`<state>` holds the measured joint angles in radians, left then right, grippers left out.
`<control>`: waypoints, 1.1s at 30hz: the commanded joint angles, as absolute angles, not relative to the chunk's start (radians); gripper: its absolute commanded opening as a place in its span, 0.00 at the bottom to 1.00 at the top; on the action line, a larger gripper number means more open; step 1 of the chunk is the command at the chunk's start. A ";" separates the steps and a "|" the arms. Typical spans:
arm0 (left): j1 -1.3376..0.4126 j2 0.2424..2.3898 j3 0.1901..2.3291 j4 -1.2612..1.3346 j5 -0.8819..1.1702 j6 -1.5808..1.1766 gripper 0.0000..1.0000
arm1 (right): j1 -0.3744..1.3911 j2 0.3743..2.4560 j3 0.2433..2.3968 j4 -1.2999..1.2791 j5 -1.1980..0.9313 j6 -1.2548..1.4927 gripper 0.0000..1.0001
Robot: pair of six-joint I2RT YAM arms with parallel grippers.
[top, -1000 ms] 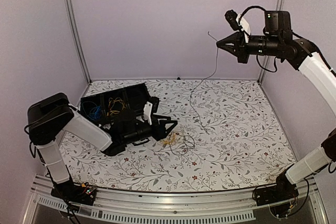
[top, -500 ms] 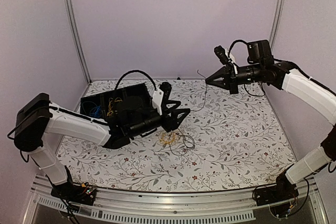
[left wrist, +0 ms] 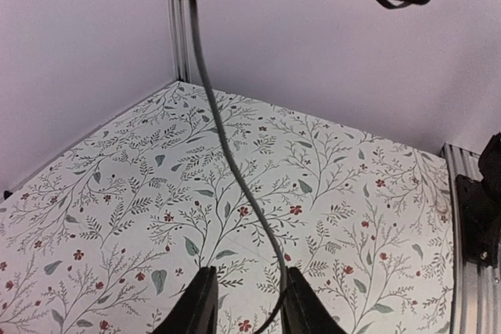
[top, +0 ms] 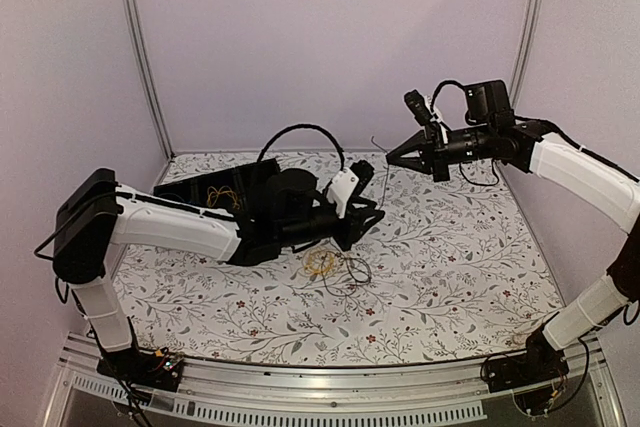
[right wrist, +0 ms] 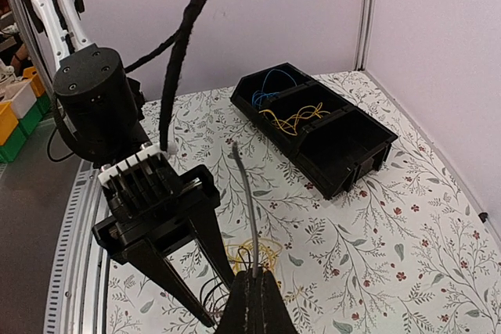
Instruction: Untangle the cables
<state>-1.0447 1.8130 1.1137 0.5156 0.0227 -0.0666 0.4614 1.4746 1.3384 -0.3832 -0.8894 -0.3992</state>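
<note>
My right gripper [top: 389,160] hangs above the back middle of the table, shut on a thin grey cable [right wrist: 249,209] whose short end sticks out past its tips [right wrist: 254,275]. From there the grey cable [left wrist: 227,146] drops between the fingers of my left gripper [left wrist: 246,283]. Those jaws stand apart, and the cable rests against the inner face of the right finger [left wrist: 304,303]. On the table below lie a yellow coil [top: 320,263] and a black coil [top: 352,270], overlapping. My left gripper [top: 365,222] hovers well above the table.
A black divided bin [top: 196,190] stands at the back left and holds a blue cable [right wrist: 270,84] and a yellow cable [right wrist: 293,119] in separate compartments. Aluminium frame posts [top: 140,47] rise at the back corners. A rail [top: 330,402] runs along the near edge.
My right gripper came down and left with the grey cable. My left arm swung up and right from beside the bin, and its jaws now straddle the hanging cable and have narrowed.
</note>
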 commanded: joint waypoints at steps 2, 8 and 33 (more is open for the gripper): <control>-1.055 1.817 1.122 0.509 0.053 -0.054 0.15 | 0.457 1.459 1.320 -0.360 -0.905 -0.387 0.00; -1.032 1.778 1.147 0.511 0.070 -0.059 0.00 | 0.457 1.455 1.303 -0.356 -0.844 -0.399 0.09; -0.554 1.565 1.419 0.219 0.039 -0.077 0.00 | 0.304 1.510 1.127 -0.293 -0.718 -0.498 0.65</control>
